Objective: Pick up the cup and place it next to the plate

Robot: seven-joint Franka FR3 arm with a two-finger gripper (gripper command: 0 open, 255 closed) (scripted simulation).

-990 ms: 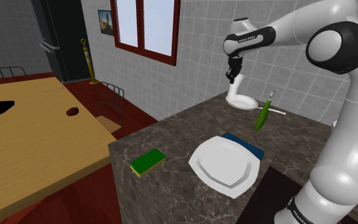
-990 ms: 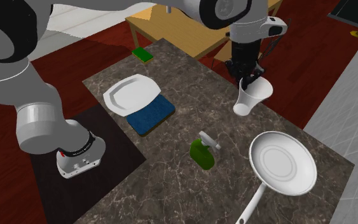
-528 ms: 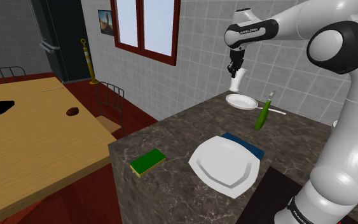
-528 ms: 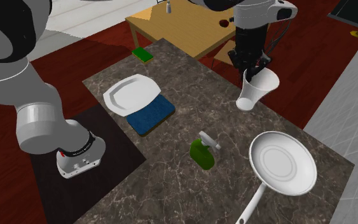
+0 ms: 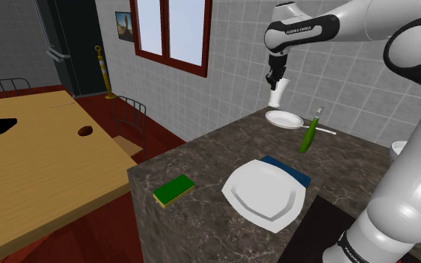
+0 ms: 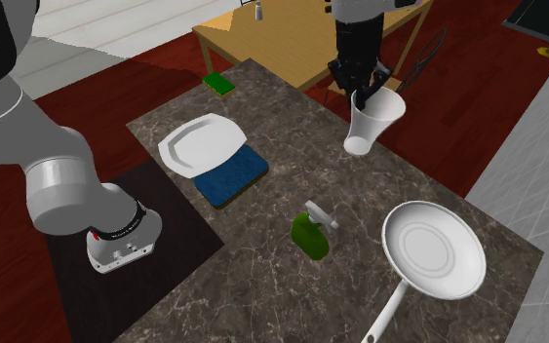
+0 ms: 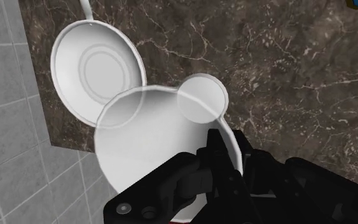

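The white cup (image 5: 276, 96) hangs in the air above the far end of the dark marble counter, beside the white pan (image 5: 285, 119). My black gripper (image 5: 276, 78) is shut on its rim from above. In the second exterior view the cup (image 6: 372, 119) tilts a little under the gripper (image 6: 361, 93). In the wrist view one finger sits inside the cup (image 7: 145, 133) and the other outside its wall, with the gripper (image 7: 226, 145) clasping the rim. The white plate (image 5: 265, 194) (image 6: 202, 142) lies near the counter's front, partly over a blue pad (image 6: 231, 173).
A green bottle (image 5: 309, 131) (image 6: 309, 234) lies between the pan (image 6: 433, 248) (image 7: 95, 67) and the plate. A green and yellow sponge (image 5: 174, 190) (image 6: 219, 84) sits by the counter's corner. A wooden table (image 5: 37, 164) stands beyond the counter edge; a tiled wall is behind.
The gripper has lifted the cup higher and carried it toward the second exterior view's left, away from the pan. The plate, bottle and pan have not moved.
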